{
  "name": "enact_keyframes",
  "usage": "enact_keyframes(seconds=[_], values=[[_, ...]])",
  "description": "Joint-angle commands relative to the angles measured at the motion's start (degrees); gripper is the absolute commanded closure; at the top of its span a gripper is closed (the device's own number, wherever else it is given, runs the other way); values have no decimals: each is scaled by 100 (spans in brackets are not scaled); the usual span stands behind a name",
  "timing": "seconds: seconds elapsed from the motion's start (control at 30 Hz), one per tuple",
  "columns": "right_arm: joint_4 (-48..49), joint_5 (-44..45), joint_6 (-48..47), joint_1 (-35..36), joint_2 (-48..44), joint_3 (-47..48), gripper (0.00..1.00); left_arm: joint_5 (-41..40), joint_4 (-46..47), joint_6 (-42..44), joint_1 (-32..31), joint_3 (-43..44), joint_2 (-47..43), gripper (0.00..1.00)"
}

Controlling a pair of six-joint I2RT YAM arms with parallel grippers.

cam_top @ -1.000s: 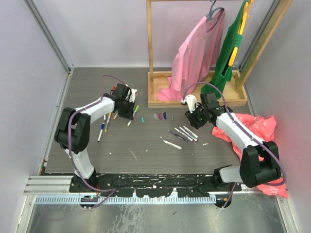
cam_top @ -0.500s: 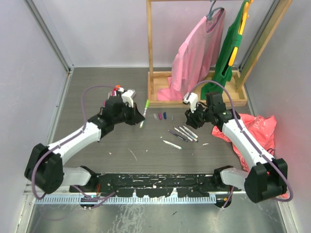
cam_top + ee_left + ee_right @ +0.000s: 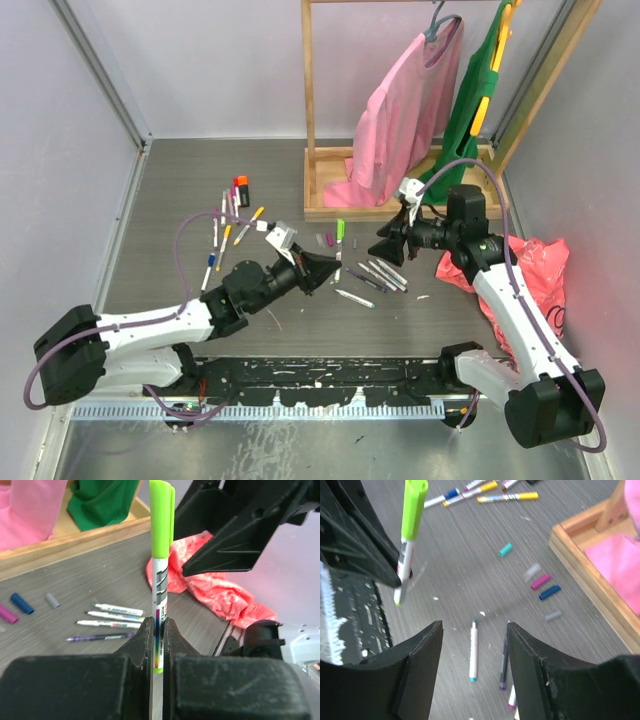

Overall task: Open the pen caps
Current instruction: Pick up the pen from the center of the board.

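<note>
Left gripper (image 3: 318, 268), mid-table toward the near edge: jaws pinched on the lower barrel of a white pen (image 3: 161, 580), held upright, with its lime-green cap (image 3: 162, 517) on at the top. Right gripper (image 3: 382, 246) sits just right of the pen, jaws spread with nothing between them, facing the cap. Loose pens (image 3: 378, 275) lie on the table (image 3: 180, 180) under it. Loose caps (image 3: 329, 239) lie farther back in a row beside the wooden rack base (image 3: 400, 210). More pens (image 3: 225, 228) and an orange-and-black marker (image 3: 241, 189) lie toward the far-left corner.
</note>
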Motion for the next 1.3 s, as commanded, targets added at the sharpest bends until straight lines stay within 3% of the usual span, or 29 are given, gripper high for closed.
enact_keyframes(seconds=[0.0,0.07,0.27,0.33,0.63,0.83,1.07,1.27], values=[[1275,-1563,1223,-203,-54,-82,40,-1267,1779,220,-485,-102,268,100],[2169,-1941,2066,-209,-16,-262,40,-1548,2114,327,-672,-112,450,100],[6850,-2125,5816,-196,121,-1351,42,-2117,2563,387,-993,-36,749,100],[7407,-1997,6286,-188,89,-1725,43,-2197,2609,372,-1037,15,844,100],[7372,-1730,6283,40,68,-2004,47,-2303,2777,344,-1269,306,1321,100],[6574,-1601,5803,121,83,-1880,49,-2392,2806,331,-1345,358,1368,100],[6299,-1484,5527,189,98,-1851,50,-2378,2825,267,-1420,429,1452,100],[6004,-1460,5227,275,112,-1815,59,-2318,2820,191,-1447,548,1610,100]])
